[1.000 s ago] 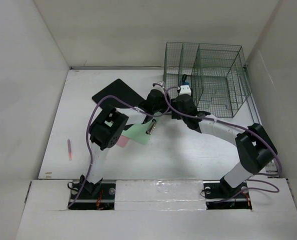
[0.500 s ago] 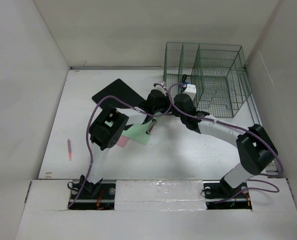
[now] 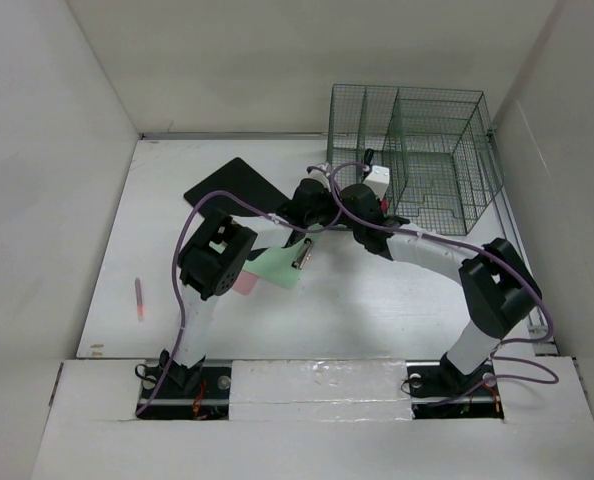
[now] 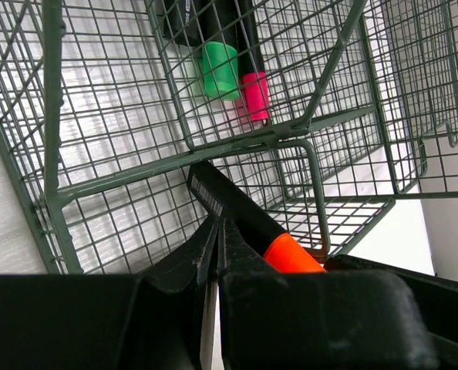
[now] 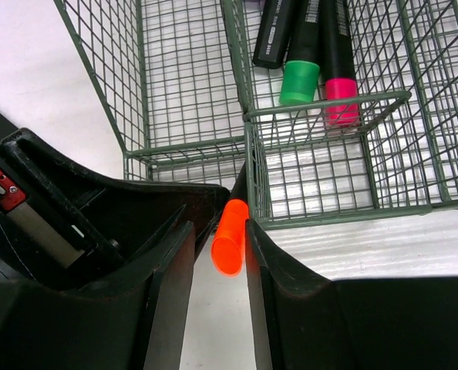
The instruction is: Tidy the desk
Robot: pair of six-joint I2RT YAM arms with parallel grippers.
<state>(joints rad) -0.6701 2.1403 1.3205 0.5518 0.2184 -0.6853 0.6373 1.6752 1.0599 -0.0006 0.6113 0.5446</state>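
Note:
The white desk [image 3: 377,300] holds a green wire organizer [image 3: 417,150] at the back right. Both grippers meet at its front left corner. A black marker with an orange cap [image 5: 229,235] tilts up from that corner post, cap raised. It sits between the fingers of my right gripper [image 5: 219,225], touching the right finger with a gap on the other side. My left gripper [image 4: 216,231] is shut with nothing between its jaws; the marker [image 4: 291,254] runs along the outside of its right finger. In the top view the marker is hidden under the wrists.
Markers with a green cap [image 5: 300,82] and a pink cap [image 5: 341,96] lie in the organizer. On the desk are a black notebook [image 3: 232,185], a green sheet [image 3: 277,268] with a binder clip [image 3: 302,255], a pink note [image 3: 245,283] and a pink pen [image 3: 138,298].
My right gripper has moved slightly farther back. The left arm has not moved.

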